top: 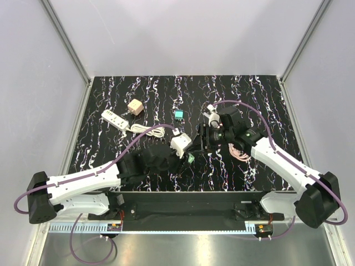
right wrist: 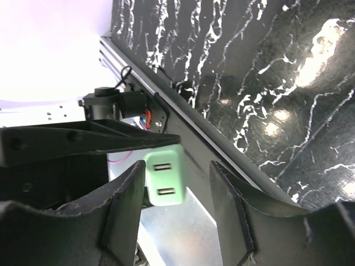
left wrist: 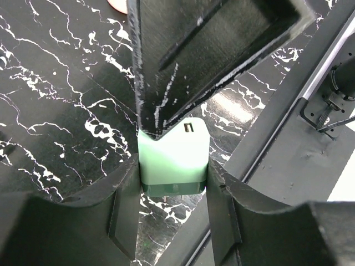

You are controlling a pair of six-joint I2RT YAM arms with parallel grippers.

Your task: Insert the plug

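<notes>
The left gripper has its fingers clamped on both flanks of the pale green plug block. It holds the block near the middle of the black marbled table, a little toward 6 o'clock.

The right gripper meets it from 3 o'clock with its fingers spread apart. The block's face with two ports shows in the gap, close to the finger at 9 o'clock. I cannot tell whether that finger touches it.

From the block, the white power strip lies well off at 10 o'clock, and its white cord loops between the two. A tan cube sits just beyond the strip at 11 o'clock, and a small teal piece lies at 12 o'clock. A pink cord curls at 3 o'clock beside the right arm.
</notes>
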